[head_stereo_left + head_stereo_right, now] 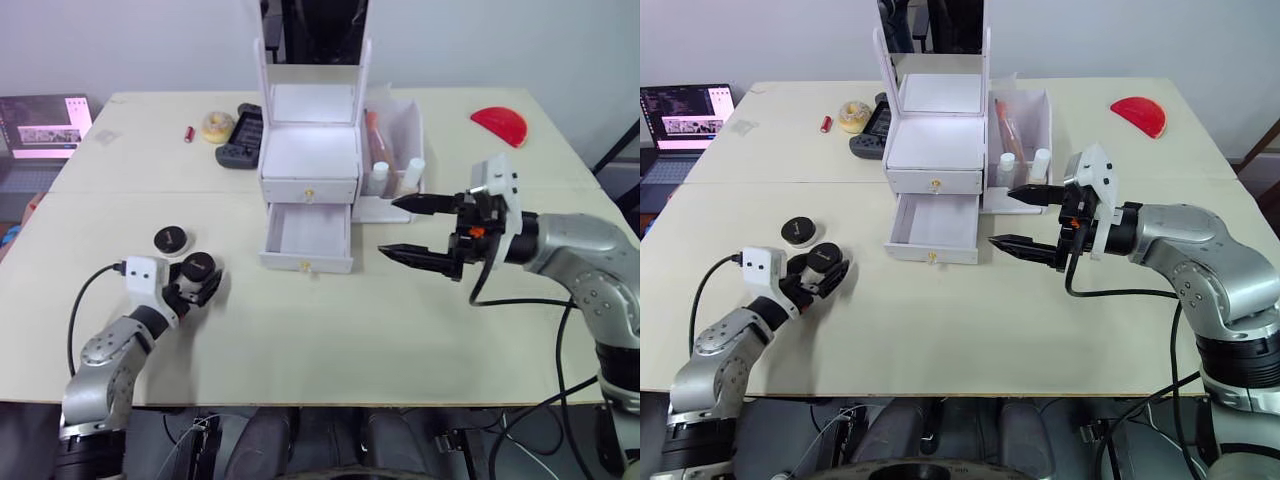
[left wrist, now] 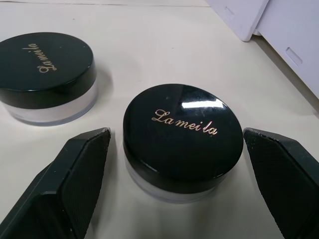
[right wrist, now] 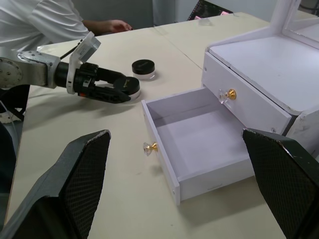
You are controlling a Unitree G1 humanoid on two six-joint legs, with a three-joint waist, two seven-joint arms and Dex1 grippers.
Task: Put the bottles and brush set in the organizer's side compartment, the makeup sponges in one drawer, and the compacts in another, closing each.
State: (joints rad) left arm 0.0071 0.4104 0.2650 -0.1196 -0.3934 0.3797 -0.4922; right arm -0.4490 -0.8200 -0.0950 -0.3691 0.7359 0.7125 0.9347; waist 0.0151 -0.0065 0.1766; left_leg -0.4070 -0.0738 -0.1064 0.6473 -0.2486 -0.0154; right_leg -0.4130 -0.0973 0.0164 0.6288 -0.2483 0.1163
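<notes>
Compact [image 2: 182, 137] between open left gripper [image 1: 200, 288] fingers, untouched

compacts [image 1: 186, 254] left of organizer [image 1: 309, 200], bottles [image 1: 396, 175] seemingly inside

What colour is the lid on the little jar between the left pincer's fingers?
Shiny black with gold lettering, clearest in the left wrist view: compact lid.
</notes>
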